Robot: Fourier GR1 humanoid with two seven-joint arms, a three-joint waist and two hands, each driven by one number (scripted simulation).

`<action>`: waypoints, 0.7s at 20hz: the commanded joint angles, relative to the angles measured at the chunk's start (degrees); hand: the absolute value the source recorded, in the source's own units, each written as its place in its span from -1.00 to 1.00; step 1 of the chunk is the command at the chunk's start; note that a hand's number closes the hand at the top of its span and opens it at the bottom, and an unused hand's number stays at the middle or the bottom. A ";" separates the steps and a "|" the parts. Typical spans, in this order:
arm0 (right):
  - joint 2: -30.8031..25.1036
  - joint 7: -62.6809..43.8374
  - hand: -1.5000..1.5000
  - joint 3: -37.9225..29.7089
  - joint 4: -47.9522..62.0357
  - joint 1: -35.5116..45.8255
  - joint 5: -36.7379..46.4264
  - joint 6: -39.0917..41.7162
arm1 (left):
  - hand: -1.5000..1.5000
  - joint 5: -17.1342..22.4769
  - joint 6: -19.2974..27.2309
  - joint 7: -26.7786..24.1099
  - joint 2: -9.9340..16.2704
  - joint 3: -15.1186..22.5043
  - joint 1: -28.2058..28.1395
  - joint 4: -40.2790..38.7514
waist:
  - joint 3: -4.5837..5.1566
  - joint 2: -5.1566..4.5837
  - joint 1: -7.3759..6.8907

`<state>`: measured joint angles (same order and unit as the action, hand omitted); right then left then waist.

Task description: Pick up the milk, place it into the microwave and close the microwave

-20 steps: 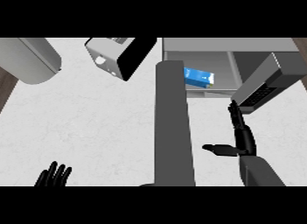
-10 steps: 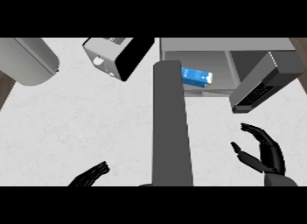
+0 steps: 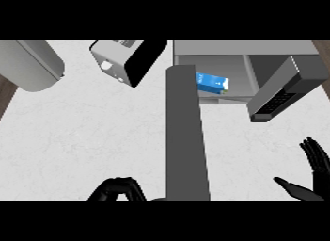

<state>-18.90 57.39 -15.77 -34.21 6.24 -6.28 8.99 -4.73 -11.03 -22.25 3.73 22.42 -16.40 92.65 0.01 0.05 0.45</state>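
Inside the grey microwave's open cavity (image 3: 233, 75) at the top right, you can see the small blue-and-white milk carton (image 3: 212, 83) already lying on its floor, so the placing step looks done. Since half a second ago your right hand (image 3: 318, 178) has dropped back toward the lower right corner, fingers spread straight and thumb out, holding nothing and well apart from the carton. Your left hand (image 3: 117, 190) has curled its fingers at the bottom edge, also grasping nothing. The microwave's dark door (image 3: 282, 92) stands swung out to the left of the opening. What remains, by my reading, is for you to push that door closed.
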 commanded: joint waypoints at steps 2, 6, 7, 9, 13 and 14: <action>-3.30 2.57 -1.00 -2.07 -2.46 -4.57 -3.59 7.52 | 1.00 -3.49 5.28 -0.60 -2.88 -2.36 5.51 -6.48 | 0.00 -0.02 -0.09; -2.92 2.86 -1.00 -1.10 -2.92 -3.61 -3.40 7.14 | 1.00 -4.10 6.66 3.05 -3.67 0.12 16.85 -13.94 | 0.01 -0.10 0.28; -6.03 0.90 -1.00 -2.05 -3.19 -3.66 -4.45 9.35 | 1.00 -6.77 3.97 4.37 -2.75 1.85 14.18 -11.42 | -0.01 -0.02 0.12; -4.93 1.75 -1.00 -1.39 -1.62 -2.54 -4.29 9.44 | 1.00 -8.45 4.26 6.86 -3.69 5.79 18.61 -18.39 | -0.08 -0.29 0.85; -6.07 1.91 -1.00 -0.98 -3.06 -5.35 -5.03 11.16 | 1.00 -7.17 -0.83 13.15 -3.70 9.34 22.56 -22.36 | -0.03 -0.20 1.24; -6.13 3.80 -1.00 -0.63 -2.04 -4.70 -4.32 10.87 | 1.00 -8.22 -1.51 9.26 -3.71 9.76 22.78 -27.13 | -0.06 -0.37 1.08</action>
<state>-24.46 55.64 -16.64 -36.81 2.22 -10.39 13.91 -11.39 -10.24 -13.58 0.31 28.32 3.05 73.64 -0.07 -0.13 1.20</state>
